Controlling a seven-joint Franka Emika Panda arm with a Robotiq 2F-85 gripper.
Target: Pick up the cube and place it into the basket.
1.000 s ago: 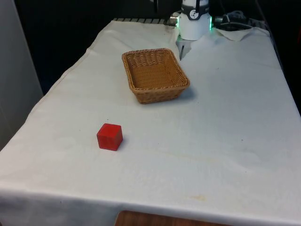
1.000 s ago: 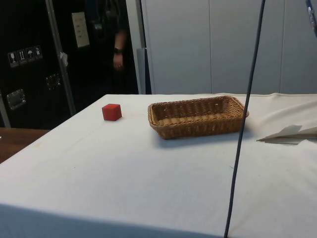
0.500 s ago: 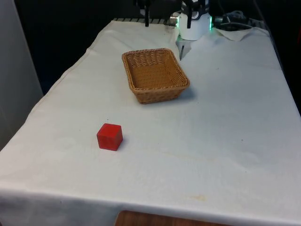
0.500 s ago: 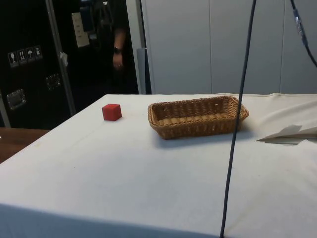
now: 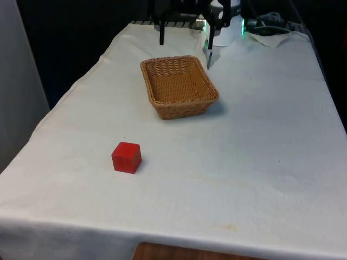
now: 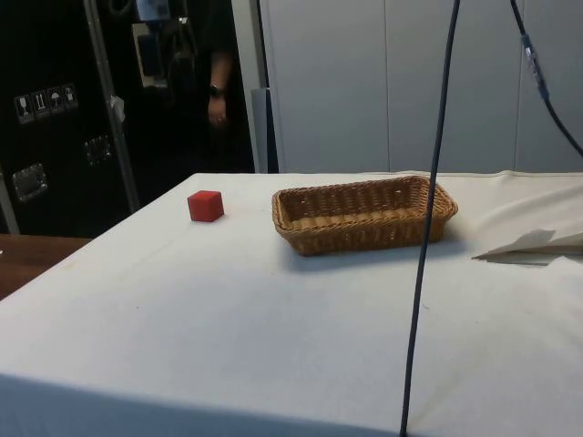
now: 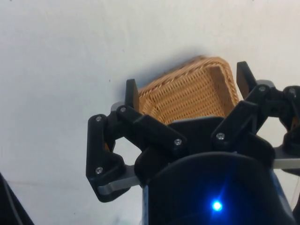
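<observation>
A red cube rests on the white cloth near the table's front, on the front view's left; the side view has the cube apart from the basket. The brown wicker basket stands mid-table with nothing in it, and the side view also shows this basket. High above the table's far end hangs my gripper, open wide and holding nothing. In the wrist view the gripper frames the basket far below between its two fingers.
A dark cable hangs down across the side view in front of the basket. A folded white sheet lies on the cloth past the basket. A person's hand shows in the dark behind the table.
The gripper has come down into the front view from above, its fingers now lower and further left. The hanging cable has swung left. Cube and basket have not moved.
</observation>
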